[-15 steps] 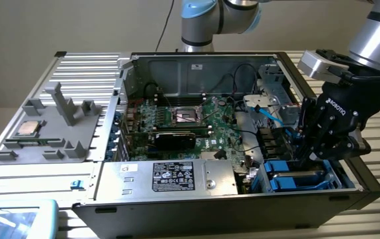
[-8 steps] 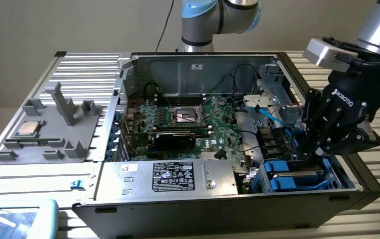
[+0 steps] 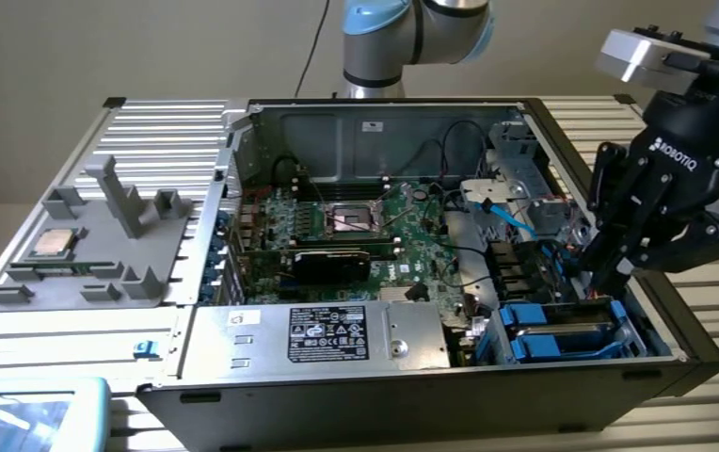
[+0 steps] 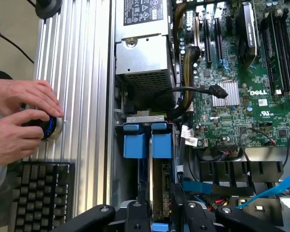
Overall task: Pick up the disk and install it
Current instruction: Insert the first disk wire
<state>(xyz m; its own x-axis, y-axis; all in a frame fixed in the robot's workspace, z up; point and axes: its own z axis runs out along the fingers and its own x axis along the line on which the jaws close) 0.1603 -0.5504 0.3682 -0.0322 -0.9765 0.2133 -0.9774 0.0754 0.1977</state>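
One robot hand (image 3: pixel 614 273) reaches down into the open computer case (image 3: pixel 334 122) at the exterior view's right, its fingers (image 4: pixel 135 217) narrowly parted near the disk (image 4: pixel 160 193), which stands on edge in the drive bay beside two blue carriers (image 4: pixel 149 142). A person's hands (image 4: pixel 19 116) rest on a knob (image 4: pixel 47 128) outside the case.
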